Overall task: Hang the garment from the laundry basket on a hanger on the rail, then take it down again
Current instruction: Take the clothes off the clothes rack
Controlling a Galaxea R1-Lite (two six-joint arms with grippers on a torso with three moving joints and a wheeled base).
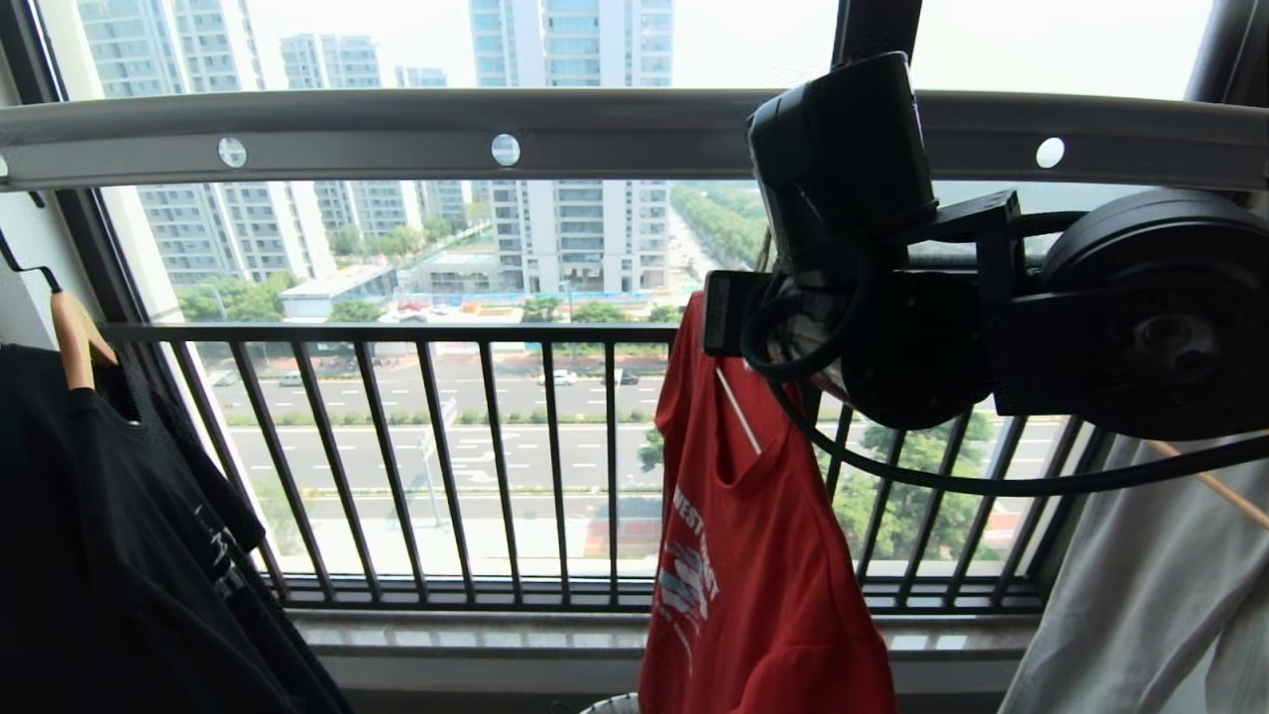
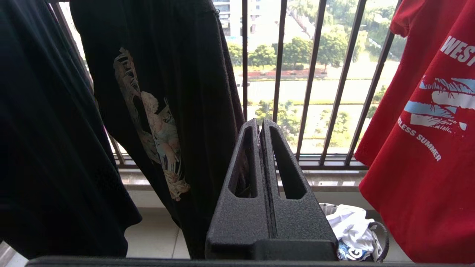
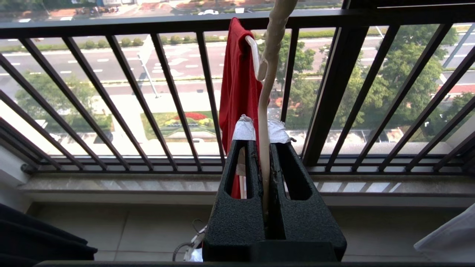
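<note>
The red garment (image 1: 763, 516) with white lettering hangs off the thin cream hanger (image 3: 264, 92), below the grey rail (image 1: 595, 134) with its round holes. My right gripper (image 3: 261, 130) is shut on the hanger's wire, with the garment (image 3: 237, 89) draped just past its tips. The right arm (image 1: 892, 327) hides the hook, so I cannot tell whether it is on the rail. My left gripper (image 2: 260, 124) is shut and empty, low and to the left of the garment (image 2: 426, 148). The laundry basket (image 2: 384, 233) stands on the floor under the garment and holds white clothing.
A black printed T-shirt (image 1: 109, 535) hangs on a wooden hanger (image 1: 74, 337) at the left. At the right hangs a pale grey garment (image 1: 1140, 595). The black balcony railing (image 1: 446, 456) and a stone sill (image 1: 476, 635) close off the front.
</note>
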